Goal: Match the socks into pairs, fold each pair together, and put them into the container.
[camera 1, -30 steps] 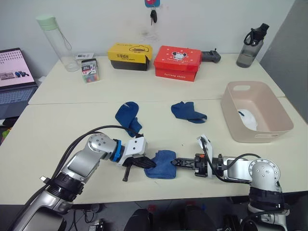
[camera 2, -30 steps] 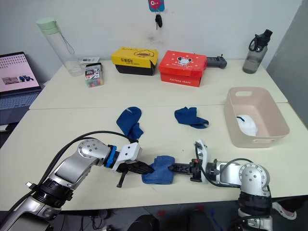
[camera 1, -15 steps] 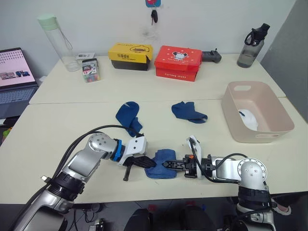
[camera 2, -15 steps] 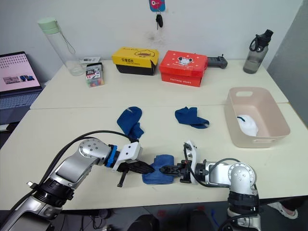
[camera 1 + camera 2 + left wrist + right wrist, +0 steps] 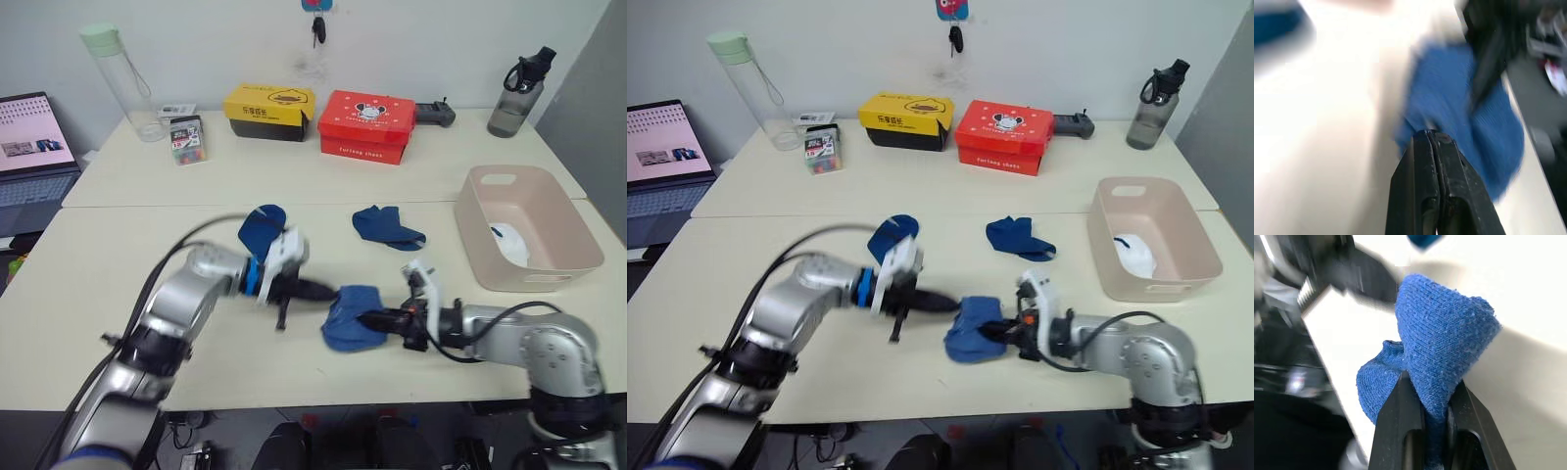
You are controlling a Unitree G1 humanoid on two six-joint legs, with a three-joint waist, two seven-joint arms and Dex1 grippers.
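Where pinched at its near edge by the right end effector (image 5: 370, 319), blue sock (image 5: 349, 315) bunched, draped toward the tabletop (image 5: 196, 352). Just beside it, opposite: left end effector (image 5: 326, 291), fingers pressed together on nothing. Well beyond the right one: container (image 5: 534, 274) with white sock (image 5: 509, 243).

Two pale tables (image 5: 294, 171), white wall (image 5: 411, 39)

The left pincer (image 5: 328, 292) is shut on nothing beside the folded blue sock (image 5: 351, 315), now bunched in the right pincer (image 5: 370, 319)
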